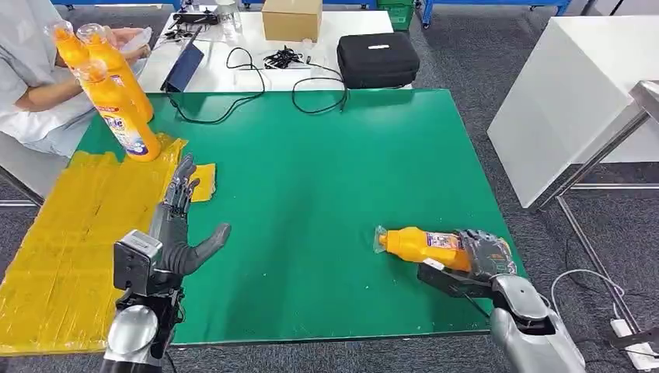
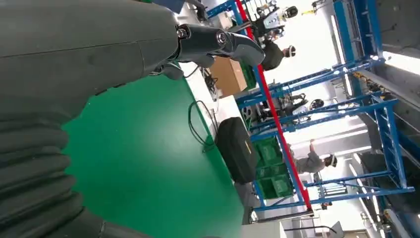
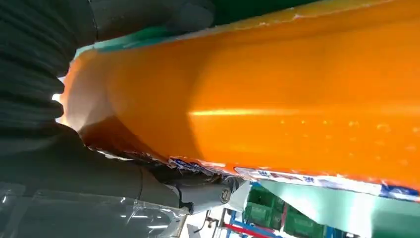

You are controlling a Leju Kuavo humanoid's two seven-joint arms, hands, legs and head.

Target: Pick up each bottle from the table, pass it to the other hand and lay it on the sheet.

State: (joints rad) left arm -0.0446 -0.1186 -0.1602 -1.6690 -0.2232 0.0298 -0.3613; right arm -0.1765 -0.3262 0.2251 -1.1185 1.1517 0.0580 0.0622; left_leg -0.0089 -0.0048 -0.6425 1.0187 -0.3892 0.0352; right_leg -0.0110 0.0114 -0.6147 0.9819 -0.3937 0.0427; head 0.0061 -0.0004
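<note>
An orange bottle (image 1: 420, 245) lies on its side on the green table (image 1: 326, 163), cap pointing left. My right hand (image 1: 486, 255) grips its base end; up close the orange bottle (image 3: 297, 99) lies right against the palm. My left hand (image 1: 183, 225) hovers open at the table's left, fingers spread, by the yellow sheet (image 1: 78, 233). From the left wrist, my left hand (image 2: 99, 54) has nothing in it. Three more orange bottles (image 1: 116, 93) stand at the sheet's far end.
A person (image 1: 35, 70) sits at the far left behind the standing bottles. Behind the green table lie a black case (image 1: 378, 58), a cardboard box (image 1: 291, 17) and cables (image 1: 256, 78). A white table (image 1: 575, 93) stands to the right.
</note>
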